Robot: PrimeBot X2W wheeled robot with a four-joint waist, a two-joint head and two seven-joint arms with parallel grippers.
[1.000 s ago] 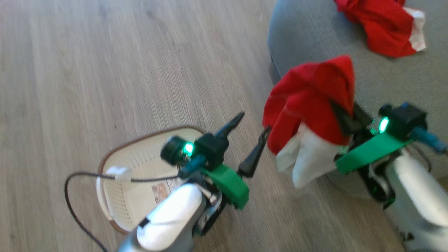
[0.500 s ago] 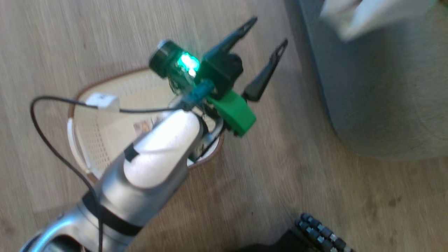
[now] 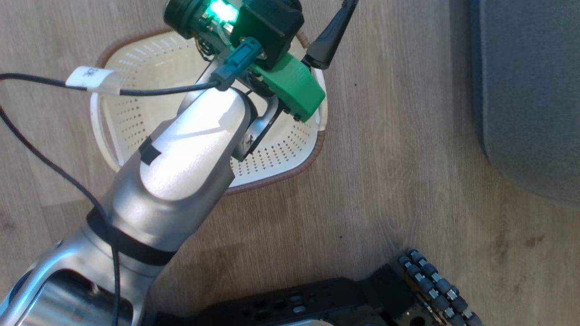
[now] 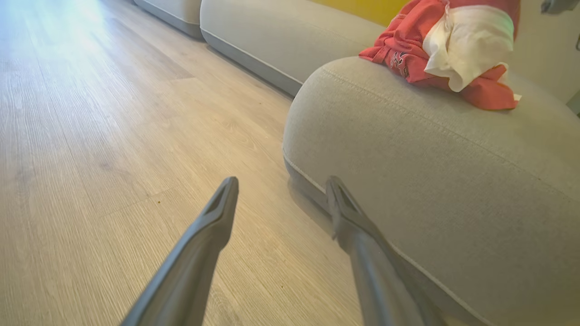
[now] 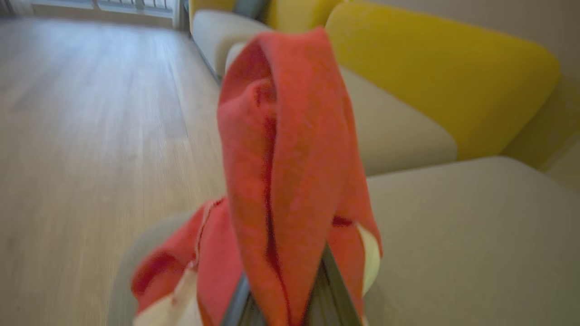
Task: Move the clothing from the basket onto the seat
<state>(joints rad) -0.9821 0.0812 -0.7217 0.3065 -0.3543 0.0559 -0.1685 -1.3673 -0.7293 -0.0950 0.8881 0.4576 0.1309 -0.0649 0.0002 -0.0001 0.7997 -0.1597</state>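
**Over the seat, a red garment waits to be set down**

Above the grey seat (image 5: 476, 235), the right gripper (image 5: 290, 276) is clamped on a red garment (image 5: 281, 136), which drapes up and over its fingers, with white trim hanging low. To finish this step well, I judge the arm should lower until the cloth rests on the cushion, well in from the rounded edge, then part its jaws and lift straight up so that no fold snags on a finger and drags off onto the floor (image 5: 90, 113).

The left gripper (image 4: 281, 183) hangs with its fingers spread wide and nothing between them, low beside the seat's corner.

By count: one basket (image 3: 113, 149) on the floor, with no cloth in the part that shows past the left arm; two grippers; two red pieces as far as I can tell, one held and one red heap (image 4: 398, 45) lying on the seat. Whether the white cloth (image 4: 466, 45) in front of that heap belongs to it, I cannot tell
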